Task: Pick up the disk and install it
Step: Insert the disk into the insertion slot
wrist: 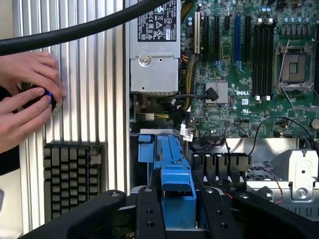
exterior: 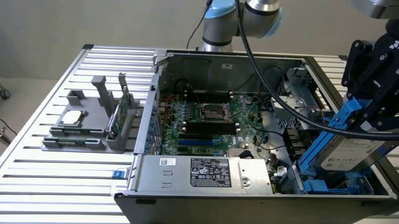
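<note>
exterior, claw: the gripper [exterior: 367,119] is black and sits high at the exterior view's right, clamped on the blue carrier edge of the disk [exterior: 349,151].
exterior, disk: off the table and tilted, label face showing. Its low end is over the drive bay [exterior: 327,186] in the corner of the computer case [exterior: 163,65], low at the exterior view's right. Contact with the bay cannot be told.
exterior, step (judged): lining the disk up with the bay; not seated yet.
exterior, doing it well (judged): bring the carrier's sides square to the bay walls before any push. Keep the thick black cable [exterior: 274,93] from getting between disk and bay. Keep the grip on the plastic frame, not the label face.
exterior, rest: the motherboard [exterior: 212,121] is mid case and the power supply [exterior: 199,173] is at the near wall. A grey holder [exterior: 87,128] stands well apart on the slatted table [exterior: 50,186], at the exterior view's left.
wrist, claw: the matte black fingers [wrist: 148,214] press both sides of the blue carrier, so the gripper [wrist: 177,209] has hold of the disk [wrist: 177,191].
wrist, bay: the open slot lies just beyond the carrier end, beside the power supply [wrist: 154,50].
wrist, person: the hands [wrist: 27,99] rest on the table around a small blue-lit object, near a keyboard [wrist: 72,179].
materials: the disk is smooth silver-grey metal with a white printed label, and its carrier is moulded blue plastic, ribbed. The case is bare sheet steel. The table is ribbed aluminium. The cable is rubbery and round.
</note>
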`<state>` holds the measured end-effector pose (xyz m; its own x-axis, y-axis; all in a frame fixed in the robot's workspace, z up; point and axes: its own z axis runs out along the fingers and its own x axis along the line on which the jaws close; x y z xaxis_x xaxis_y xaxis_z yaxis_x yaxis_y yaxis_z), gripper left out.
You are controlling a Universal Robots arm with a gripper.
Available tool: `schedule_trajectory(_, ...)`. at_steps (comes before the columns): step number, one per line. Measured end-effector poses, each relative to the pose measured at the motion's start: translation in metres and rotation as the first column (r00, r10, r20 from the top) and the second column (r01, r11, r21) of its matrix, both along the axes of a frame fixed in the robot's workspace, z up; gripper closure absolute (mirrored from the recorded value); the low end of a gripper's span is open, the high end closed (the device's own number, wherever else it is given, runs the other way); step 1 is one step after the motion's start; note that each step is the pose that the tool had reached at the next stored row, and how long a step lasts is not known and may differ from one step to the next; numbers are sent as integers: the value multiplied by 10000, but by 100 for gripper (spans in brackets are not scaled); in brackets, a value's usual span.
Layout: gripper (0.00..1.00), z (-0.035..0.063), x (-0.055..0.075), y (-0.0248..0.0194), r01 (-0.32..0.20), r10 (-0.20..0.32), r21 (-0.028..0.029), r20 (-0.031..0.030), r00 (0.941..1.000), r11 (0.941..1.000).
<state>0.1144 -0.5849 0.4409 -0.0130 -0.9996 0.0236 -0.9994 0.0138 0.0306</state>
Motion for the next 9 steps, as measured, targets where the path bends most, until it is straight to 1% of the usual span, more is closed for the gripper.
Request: schedule_trajectory(9, 67, -43, 7, -3, 1, -1, -1, 0, 10000, 10000)
